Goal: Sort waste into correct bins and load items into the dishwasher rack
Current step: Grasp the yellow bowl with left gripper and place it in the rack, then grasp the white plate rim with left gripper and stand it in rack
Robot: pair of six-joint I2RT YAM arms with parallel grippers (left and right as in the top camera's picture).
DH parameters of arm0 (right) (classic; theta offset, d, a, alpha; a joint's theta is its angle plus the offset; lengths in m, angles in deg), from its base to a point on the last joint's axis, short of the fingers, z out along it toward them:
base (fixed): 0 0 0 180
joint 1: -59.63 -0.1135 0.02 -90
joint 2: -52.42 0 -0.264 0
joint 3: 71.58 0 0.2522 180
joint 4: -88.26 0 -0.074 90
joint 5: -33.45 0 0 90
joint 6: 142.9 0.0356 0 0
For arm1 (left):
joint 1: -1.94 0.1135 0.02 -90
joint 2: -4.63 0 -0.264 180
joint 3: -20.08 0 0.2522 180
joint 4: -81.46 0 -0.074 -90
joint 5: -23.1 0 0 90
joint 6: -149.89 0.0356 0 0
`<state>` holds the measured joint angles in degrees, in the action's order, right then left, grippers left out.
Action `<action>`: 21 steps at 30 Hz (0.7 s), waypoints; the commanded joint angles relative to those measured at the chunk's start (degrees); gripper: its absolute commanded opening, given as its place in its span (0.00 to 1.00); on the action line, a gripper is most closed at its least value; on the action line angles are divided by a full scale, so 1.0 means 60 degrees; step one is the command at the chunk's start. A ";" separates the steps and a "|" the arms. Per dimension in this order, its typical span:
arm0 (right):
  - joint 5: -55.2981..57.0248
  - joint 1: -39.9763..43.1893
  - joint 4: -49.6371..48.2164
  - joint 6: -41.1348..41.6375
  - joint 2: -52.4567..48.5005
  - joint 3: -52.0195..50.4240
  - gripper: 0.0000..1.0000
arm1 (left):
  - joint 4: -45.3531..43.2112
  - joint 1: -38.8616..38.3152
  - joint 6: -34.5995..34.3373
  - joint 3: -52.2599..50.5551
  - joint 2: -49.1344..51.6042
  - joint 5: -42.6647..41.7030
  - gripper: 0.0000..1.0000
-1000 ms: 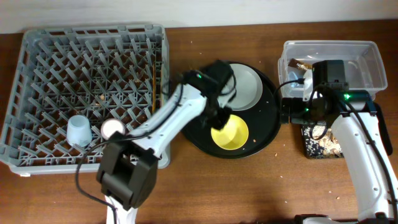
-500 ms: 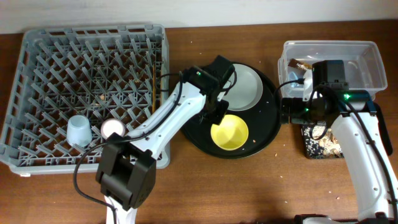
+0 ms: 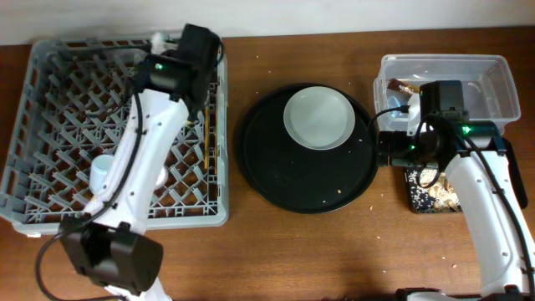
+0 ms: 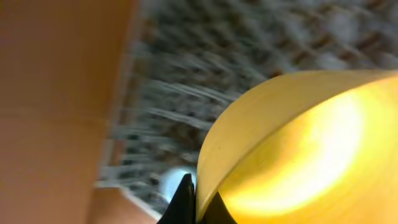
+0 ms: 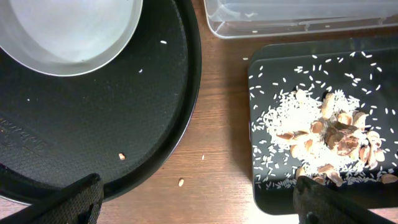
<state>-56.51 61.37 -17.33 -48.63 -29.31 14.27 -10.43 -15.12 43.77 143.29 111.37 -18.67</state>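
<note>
My left gripper (image 3: 194,60) is over the far right part of the grey dishwasher rack (image 3: 50,125). In the left wrist view it (image 4: 194,202) is shut on the rim of the yellow bowl (image 4: 298,149); the overhead view hides the bowl. The light-blue cup (image 3: 101,172) stands in the rack and also shows in the left wrist view (image 4: 175,181). The wooden chopsticks (image 3: 206,125) lie in the rack. The pink cup is hidden. The grey plate (image 3: 318,117) sits on the round black tray (image 3: 292,180). My right gripper (image 5: 196,202) is open and empty.
The clear tub (image 3: 493,84) at the far right holds a brown-gold wrapper (image 3: 408,87). The flat black tray (image 5: 273,180) holds rice and brown scraps (image 5: 329,124). A few crumbs lie on the round tray (image 5: 93,124) and the table. The plate (image 5: 68,31) shows in the right wrist view.
My left gripper lifted the yellow bowl off the round black tray and carried it left, over the rack. The right arm has not moved.
</note>
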 commanded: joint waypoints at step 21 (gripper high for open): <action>0.0084 0.0029 -0.0004 0.0004 -0.0015 0.0011 0.99 | 0.1541 -0.0867 -0.0816 0.0637 0.2688 -0.1596 0.60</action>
<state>-56.51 61.37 -17.42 -48.61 -29.31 14.27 -5.71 -18.33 39.05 139.09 128.98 -14.28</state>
